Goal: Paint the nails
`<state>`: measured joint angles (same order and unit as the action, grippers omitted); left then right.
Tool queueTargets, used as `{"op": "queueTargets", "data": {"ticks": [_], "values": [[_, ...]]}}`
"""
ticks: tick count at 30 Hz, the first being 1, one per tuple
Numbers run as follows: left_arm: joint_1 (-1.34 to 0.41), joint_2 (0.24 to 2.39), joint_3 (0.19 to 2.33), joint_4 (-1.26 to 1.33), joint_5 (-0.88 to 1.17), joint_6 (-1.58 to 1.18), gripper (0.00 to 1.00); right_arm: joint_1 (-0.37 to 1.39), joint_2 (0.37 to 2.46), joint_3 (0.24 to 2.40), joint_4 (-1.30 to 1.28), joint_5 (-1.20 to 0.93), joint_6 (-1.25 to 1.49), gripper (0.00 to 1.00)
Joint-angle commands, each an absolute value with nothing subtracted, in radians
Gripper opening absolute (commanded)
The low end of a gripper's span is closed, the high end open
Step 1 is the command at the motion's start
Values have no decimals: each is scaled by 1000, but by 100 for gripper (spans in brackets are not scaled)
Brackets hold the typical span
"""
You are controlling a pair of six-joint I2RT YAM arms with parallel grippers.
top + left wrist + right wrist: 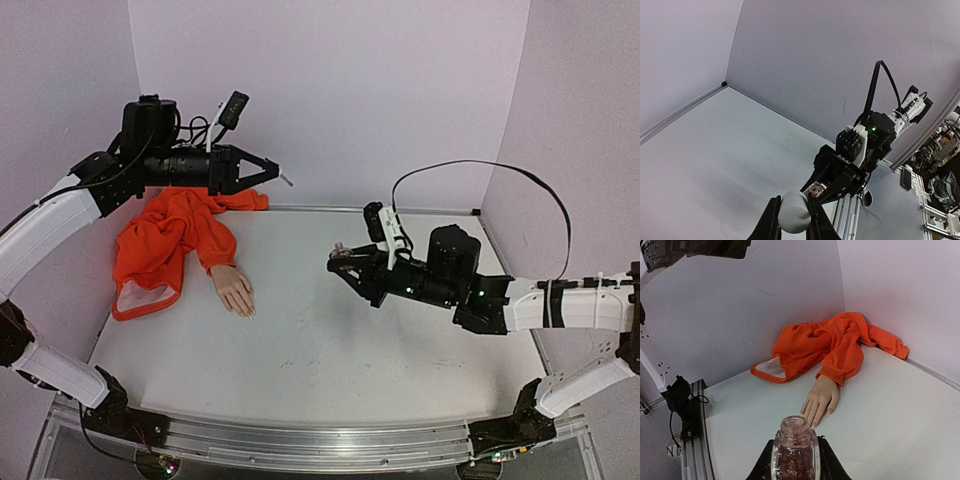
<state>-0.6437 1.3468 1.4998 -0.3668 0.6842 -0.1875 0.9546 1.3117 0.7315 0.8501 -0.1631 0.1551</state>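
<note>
A flesh-coloured mannequin hand (pixel 235 290) (pixel 821 399) lies palm down on the table, in an orange fabric sleeve (pixel 170 235) (pixel 832 342). The nails (pixel 811 424) are tiny pale tips on its fingers. My left gripper (pixel 272 173) (pixel 793 201) hovers high above the sleeve, shut on a pale cap (pixel 794 214) whose thin brush stem (pixel 287 181) pokes out. To the right of the hand, my right gripper (pixel 343 262) (pixel 795 442) is shut on a small uncapped glass bottle (pixel 794 452) (pixel 815 189) of reddish glitter polish. The bottle's neck points toward the fingers.
Pale walls close in the table at the back and on both sides. An aluminium rail (pixel 300 440) runs along the near edge. A black cable (pixel 480 168) arcs above the right arm. The bunched orange cloth fills the back left corner.
</note>
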Motion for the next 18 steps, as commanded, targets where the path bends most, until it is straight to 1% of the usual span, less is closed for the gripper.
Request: {"op": "queueTargets", "data": {"ticks": [1, 9, 14, 18], "values": [[-644, 1361, 1489, -385, 730, -118, 0, 998, 1334, 811, 980, -183, 177, 0], [-656, 1315, 1418, -385, 762, -63, 0, 1026, 1407, 839, 1040, -194, 139, 0], [-660, 1324, 1403, -385, 774, -72, 0, 1029, 1434, 861, 1071, -116, 120, 0], [-661, 1338, 1405, -391, 778, -86, 0, 1029, 1466, 895, 1046, -74, 78, 0]]}}
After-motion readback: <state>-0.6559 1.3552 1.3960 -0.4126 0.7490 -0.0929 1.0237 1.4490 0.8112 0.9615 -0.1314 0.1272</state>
